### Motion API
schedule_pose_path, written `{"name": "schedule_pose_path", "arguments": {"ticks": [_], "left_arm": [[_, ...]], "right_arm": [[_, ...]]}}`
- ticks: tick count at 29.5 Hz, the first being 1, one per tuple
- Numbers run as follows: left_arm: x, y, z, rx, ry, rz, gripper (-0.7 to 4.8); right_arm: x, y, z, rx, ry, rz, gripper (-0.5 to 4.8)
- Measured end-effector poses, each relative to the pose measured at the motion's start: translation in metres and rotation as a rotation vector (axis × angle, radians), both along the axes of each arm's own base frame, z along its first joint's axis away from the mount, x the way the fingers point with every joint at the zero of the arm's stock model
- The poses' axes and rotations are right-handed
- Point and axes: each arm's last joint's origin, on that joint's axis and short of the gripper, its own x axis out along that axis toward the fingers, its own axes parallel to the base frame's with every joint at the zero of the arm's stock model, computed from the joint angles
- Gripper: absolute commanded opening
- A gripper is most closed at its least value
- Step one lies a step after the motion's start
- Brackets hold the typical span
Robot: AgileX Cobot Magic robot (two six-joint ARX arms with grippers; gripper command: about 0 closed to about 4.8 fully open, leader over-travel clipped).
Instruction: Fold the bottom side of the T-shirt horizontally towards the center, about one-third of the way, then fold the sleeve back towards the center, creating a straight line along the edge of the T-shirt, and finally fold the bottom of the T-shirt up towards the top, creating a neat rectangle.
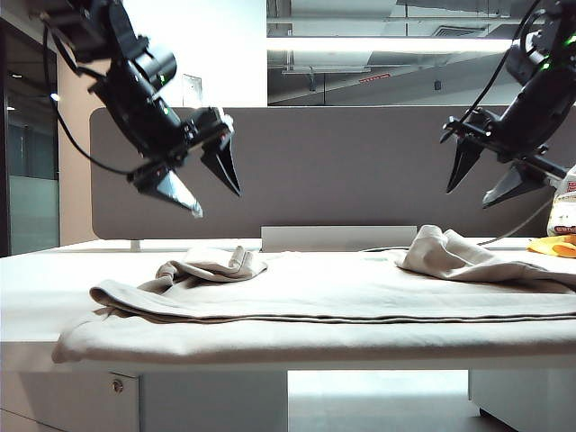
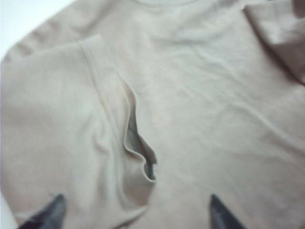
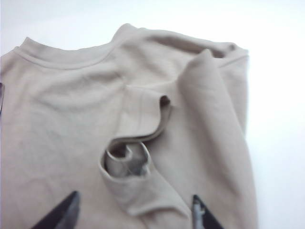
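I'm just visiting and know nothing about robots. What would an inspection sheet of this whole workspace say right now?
Surface: white table, mostly covered by cloth.
Job's things: beige T-shirt lying flat, both sleeves folded in and bunched; the bottom of the T-shirt runs straight along the near side.
Clutter: yellow-and-white packet at the table's far right.
Grippers: left tool and right tool both open, raised above the shirt, holding nothing.
Cables: black cables along both arms.
Surroundings: grey partition behind the table; ceiling light.
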Motion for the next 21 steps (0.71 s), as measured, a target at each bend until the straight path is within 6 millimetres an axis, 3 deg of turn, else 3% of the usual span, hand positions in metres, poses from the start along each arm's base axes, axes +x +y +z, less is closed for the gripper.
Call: {"name": "schedule_pose_path", "arguments": {"ticks": [7, 12, 18, 21], "left_arm": [[-0.024, 0.002, 0.017, 0.010, -0.012, -0.024, 3.30], [-0.057, 0.013, 0.001, 0.044, 0.028, 0.002, 3.31], [-0.095, 0.023, -0.005, 0.015, 0.017, 0.038, 3.31], [-0.114, 0.028, -0.007, -0.006, 0.013, 0.055, 3.31]], "right_arm": [[-0.014, -0.003, -0.002, -0.003, 0.100, 0.018, 2.72], [-0.050, -0.002, 0.000, -0.002, 0.075, 0.017, 2.71], [-0.099, -0.010, -0.025, 0.010, 0.113, -0.020, 2.71], [-0.125, -0.011, -0.027, 0.013, 0.088, -0.032, 2.70]]}}
